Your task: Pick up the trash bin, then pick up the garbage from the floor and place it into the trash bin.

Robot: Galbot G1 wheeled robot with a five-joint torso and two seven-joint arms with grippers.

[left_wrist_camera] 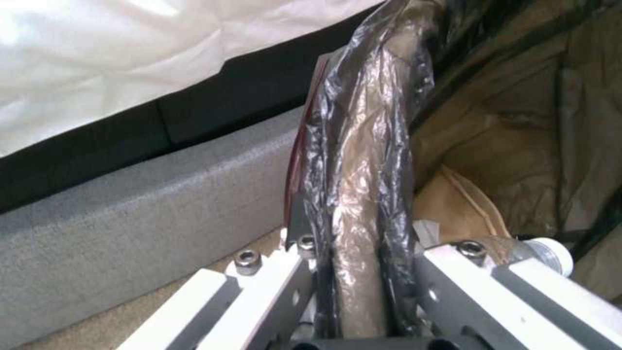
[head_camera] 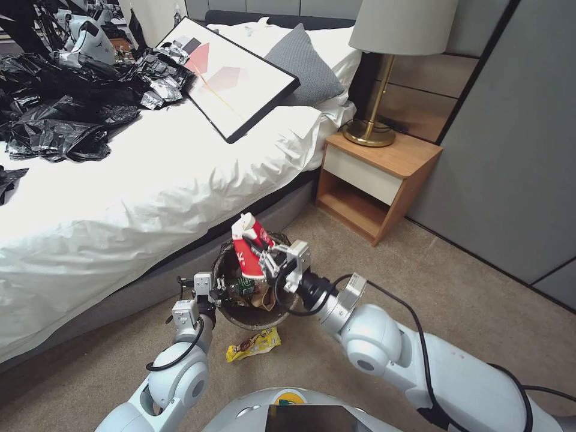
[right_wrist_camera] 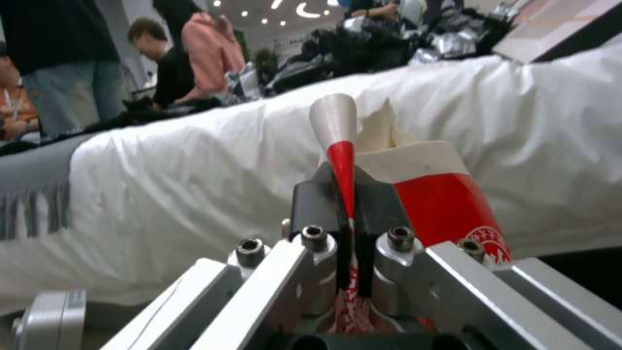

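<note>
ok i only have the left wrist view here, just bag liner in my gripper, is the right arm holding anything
Observer: Yes, the right gripper is shut on a flattened red-and-white paper cup, held above the trash bin.
Operator: anything already in the bin
Observer: Brown paper and a green-labelled item lie inside it; the left gripper clamps its rim.
Operator: floor clean then
Observer: No, a yellow snack wrapper lies on the carpet just in front of the bin.

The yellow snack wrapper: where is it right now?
In the head view, the yellow snack wrapper lies on the carpet just in front of the trash bin, between the robot's two arms.
</note>
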